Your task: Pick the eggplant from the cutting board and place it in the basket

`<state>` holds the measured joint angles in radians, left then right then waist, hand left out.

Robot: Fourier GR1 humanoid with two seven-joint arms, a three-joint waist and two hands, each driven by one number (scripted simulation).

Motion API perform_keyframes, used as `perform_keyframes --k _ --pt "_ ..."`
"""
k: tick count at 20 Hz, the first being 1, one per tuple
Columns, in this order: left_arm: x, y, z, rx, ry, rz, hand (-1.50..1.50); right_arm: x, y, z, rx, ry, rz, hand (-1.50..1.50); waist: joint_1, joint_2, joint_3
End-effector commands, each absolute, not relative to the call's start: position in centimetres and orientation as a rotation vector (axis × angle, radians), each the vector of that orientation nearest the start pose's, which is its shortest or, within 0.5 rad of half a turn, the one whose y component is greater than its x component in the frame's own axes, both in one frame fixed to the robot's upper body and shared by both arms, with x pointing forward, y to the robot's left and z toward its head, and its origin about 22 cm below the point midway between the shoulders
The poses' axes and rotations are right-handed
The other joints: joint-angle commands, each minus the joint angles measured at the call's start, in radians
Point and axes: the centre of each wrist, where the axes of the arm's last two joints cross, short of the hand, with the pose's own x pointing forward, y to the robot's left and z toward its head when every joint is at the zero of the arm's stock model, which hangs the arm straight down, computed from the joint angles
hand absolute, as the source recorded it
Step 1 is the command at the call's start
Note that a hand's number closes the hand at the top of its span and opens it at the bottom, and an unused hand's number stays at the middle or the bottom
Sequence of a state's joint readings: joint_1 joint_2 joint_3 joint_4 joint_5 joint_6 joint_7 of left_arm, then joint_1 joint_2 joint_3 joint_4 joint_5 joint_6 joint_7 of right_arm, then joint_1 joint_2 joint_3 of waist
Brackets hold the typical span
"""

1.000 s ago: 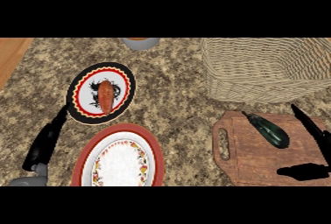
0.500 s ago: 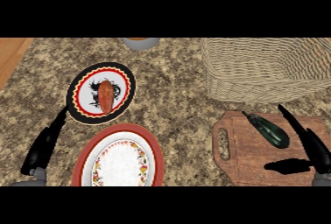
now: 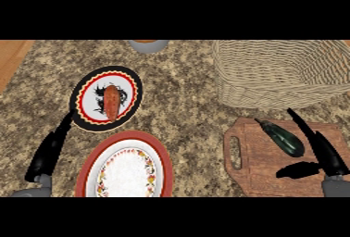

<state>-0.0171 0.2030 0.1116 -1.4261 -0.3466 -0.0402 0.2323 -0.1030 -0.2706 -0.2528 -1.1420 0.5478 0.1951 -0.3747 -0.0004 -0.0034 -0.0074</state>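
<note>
Since a second ago, the right hand (image 3: 327, 155) has slid inward over the cutting board (image 3: 273, 173), fingers straight, thumb spread, just right of the eggplant (image 3: 282, 139) lying on the board. Nearest, a red-rimmed plate (image 3: 92, 162) sits on the speckled granite surface (image 3: 181, 92). At left, the left hand (image 3: 48, 152) rests with fingers straight. Beyond, a black plate (image 3: 85, 95) holds a sweet potato (image 3: 111, 102). Farthest stand the wicker basket (image 3: 284, 71) and a grey cup (image 3: 148, 45).

A single head view looks steeply down on the desk (image 3: 184, 88) from close above, forearms entering from the lower edge.
</note>
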Motion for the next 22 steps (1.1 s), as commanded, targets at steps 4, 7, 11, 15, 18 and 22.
perform_keyframes --k 4,7,11,15,18,22 --pt "23.0 29.2 -3.6 0.489 -1.161 -0.307 0.00 25.7 -36.7 -5.7 -0.395 -1.397 0.652 -1.50 0.005 0.005 0.008" --pt "26.0 31.0 -1.7 0.500 -1.140 -0.293 0.00 25.4 -36.0 -5.4 -0.323 -1.387 0.710 1.50 -0.001 0.005 0.007" --pt "24.6 31.2 -2.4 0.492 -1.160 -0.312 0.00 27.3 -33.0 -6.4 -0.236 -1.411 0.722 1.50 0.009 0.007 0.008" --pt "26.3 30.7 -0.1 0.493 -1.149 -0.293 0.00 27.3 -30.9 -6.3 -0.159 -1.470 0.719 1.50 0.004 0.004 0.008" --pt "24.4 30.6 -1.6 0.484 -1.147 -0.302 0.00 25.6 -30.0 -6.0 -0.149 -1.495 0.785 1.50 0.000 0.002 0.007" --pt "23.9 31.4 -2.6 0.481 -1.134 -0.303 0.00 26.2 -31.9 -6.2 -0.257 -1.539 0.797 1.50 0.002 0.004 0.007"
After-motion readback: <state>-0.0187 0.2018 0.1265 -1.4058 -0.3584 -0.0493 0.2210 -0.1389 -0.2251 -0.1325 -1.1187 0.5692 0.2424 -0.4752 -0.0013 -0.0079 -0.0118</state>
